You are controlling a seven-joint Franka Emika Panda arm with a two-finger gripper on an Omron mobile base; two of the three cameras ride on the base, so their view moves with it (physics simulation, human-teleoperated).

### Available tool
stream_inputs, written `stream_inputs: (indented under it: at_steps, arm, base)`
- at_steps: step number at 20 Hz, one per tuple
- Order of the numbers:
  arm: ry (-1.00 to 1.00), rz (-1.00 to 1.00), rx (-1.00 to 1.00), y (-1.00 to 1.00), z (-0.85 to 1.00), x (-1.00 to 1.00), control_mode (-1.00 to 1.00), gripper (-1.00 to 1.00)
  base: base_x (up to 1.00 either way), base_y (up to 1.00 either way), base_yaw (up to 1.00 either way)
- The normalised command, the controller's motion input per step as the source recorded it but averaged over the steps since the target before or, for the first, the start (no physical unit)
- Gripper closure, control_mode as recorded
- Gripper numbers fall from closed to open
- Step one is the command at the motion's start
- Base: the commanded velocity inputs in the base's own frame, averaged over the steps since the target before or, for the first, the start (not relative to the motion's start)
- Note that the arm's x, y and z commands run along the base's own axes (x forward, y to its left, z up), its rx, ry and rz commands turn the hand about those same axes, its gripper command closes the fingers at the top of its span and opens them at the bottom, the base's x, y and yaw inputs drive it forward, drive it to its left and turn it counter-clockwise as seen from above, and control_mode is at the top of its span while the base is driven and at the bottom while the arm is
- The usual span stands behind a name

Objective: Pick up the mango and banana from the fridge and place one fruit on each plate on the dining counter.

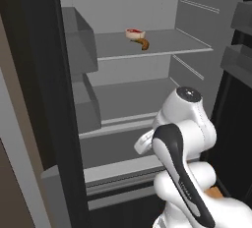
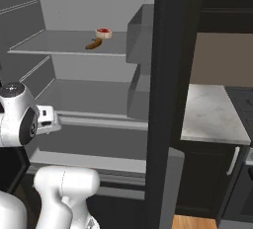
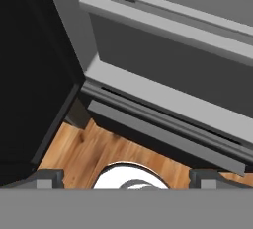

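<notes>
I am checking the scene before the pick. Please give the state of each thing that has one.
fridge: doors open, interior showing
banana: lying on the upper shelf, untouched
meat piece: on the same shelf, just behind the banana
end effector: open, empty, pointing down at the wooden floor by the fridge base

The fridge point(image 1: 197, 20) stands open, its light grey upper shelf point(image 1: 167, 42) carrying the banana point(image 1: 143, 44) and, just behind it, a red-and-white meat piece point(image 1: 134, 33). A shelf below point(image 1: 128, 99) is bare, and wooden floor point(image 3: 94, 149) lies under the fridge front.
</notes>
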Motion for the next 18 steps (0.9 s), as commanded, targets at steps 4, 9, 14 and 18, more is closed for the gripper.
stream_inputs:
  at_steps: [4,9,14,18]
  arm:
    - [-0.38,-0.03,0.09,-0.10,0.27,-0.14,-1.00,-1.00]
    - [-0.37,-0.06,0.06,-0.01,0.45,-0.12,-1.00,-1.00]
    - [-0.21,-0.31,0.07,-0.18,0.48,0.02,-1.00,-1.00]
    - [-0.12,-0.20,0.21,-0.38,0.49,0.12,-1.00,-1.00]
  base:
    - [0.00,0.00,0.00]
    - [0.00,0.00,0.00]
    - [0.00,0.00,0.00]
    - [0.00,0.00,0.00]
